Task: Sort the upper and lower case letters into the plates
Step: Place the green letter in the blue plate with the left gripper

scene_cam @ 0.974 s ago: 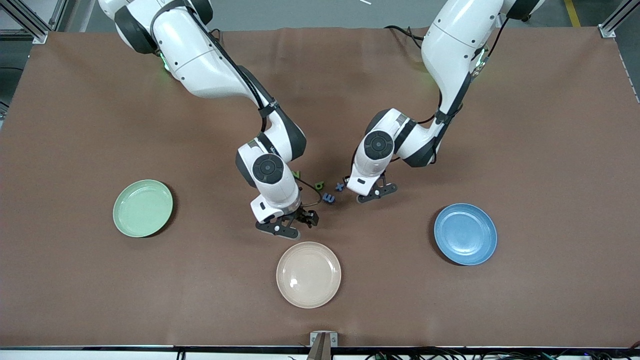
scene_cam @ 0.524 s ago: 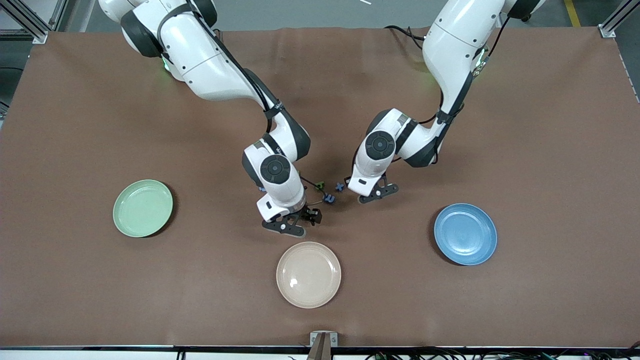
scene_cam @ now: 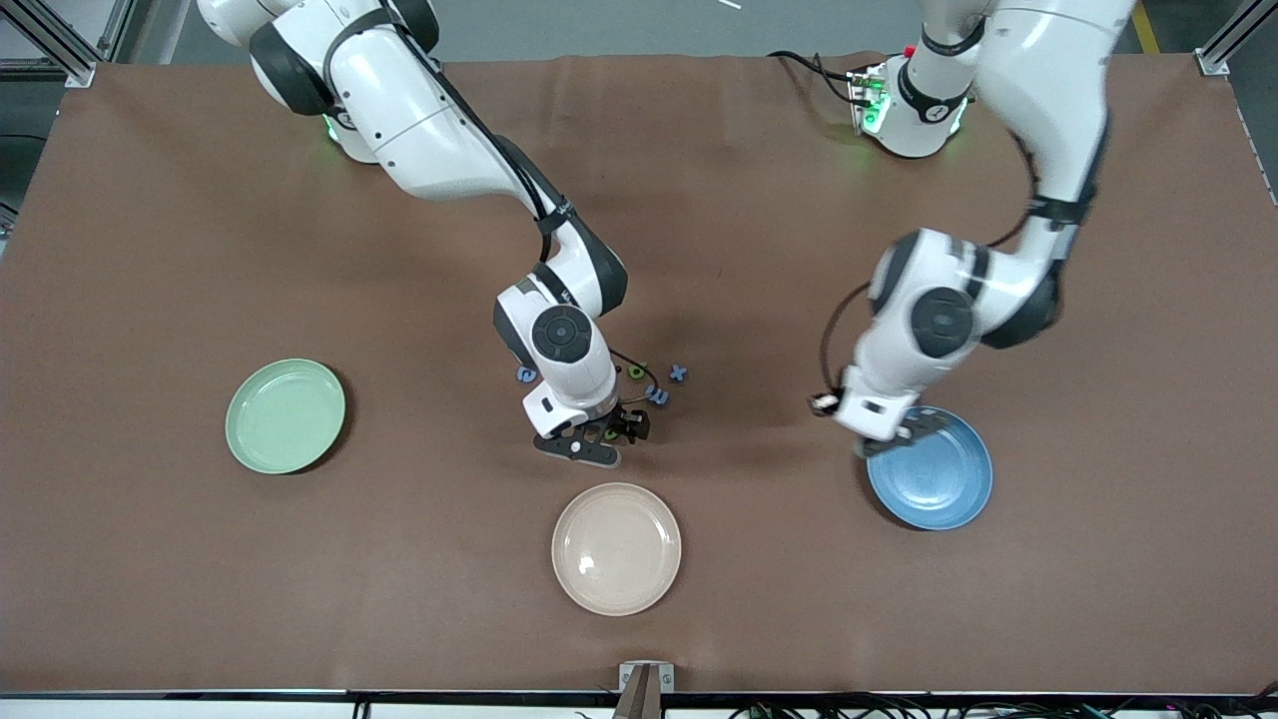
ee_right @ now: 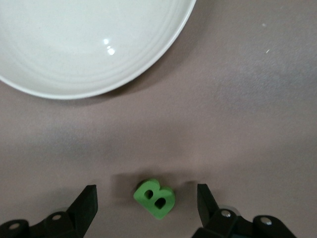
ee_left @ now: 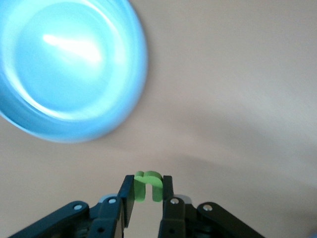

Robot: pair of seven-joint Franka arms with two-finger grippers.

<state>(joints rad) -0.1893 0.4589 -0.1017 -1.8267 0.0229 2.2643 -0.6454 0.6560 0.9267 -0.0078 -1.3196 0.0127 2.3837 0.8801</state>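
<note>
Left gripper (scene_cam: 892,440): it is seen up in the air over the edge of the blue plate (scene_cam: 939,479), at the rim nearest the middle of the table. Its fingers (ee_left: 128,198) are clenched on a small green letter (ee_left: 146,185), which is pinched between them in the left wrist view.

Right gripper (scene_cam: 591,439): it is seen low over the table, between the beige plate (scene_cam: 616,548) and the group of letters. Its jaws are spread wide and nothing is held. A green B (ee_right: 155,199) is seen lying flat on the table between the two fingers (ee_right: 85,204), and it is not touched by either one.

Blue plate: it is found toward the left arm's end of the table. Nothing is seen in the part that shows.

Green plate (scene_cam: 286,414): it is found toward the right arm's end of the table, well apart from both grippers. Nothing is seen in it.

Beige plate: it is placed nearest the front camera, near the middle of the table. Nothing is seen in it.

Loose letters: a blue x (scene_cam: 678,373), a blue letter (scene_cam: 658,395), a green letter (scene_cam: 635,372) and a blue letter (scene_cam: 525,374) are seen near the right arm's wrist, farther from the front camera than the beige plate. Their shapes, other than the x, cannot be told.
</note>
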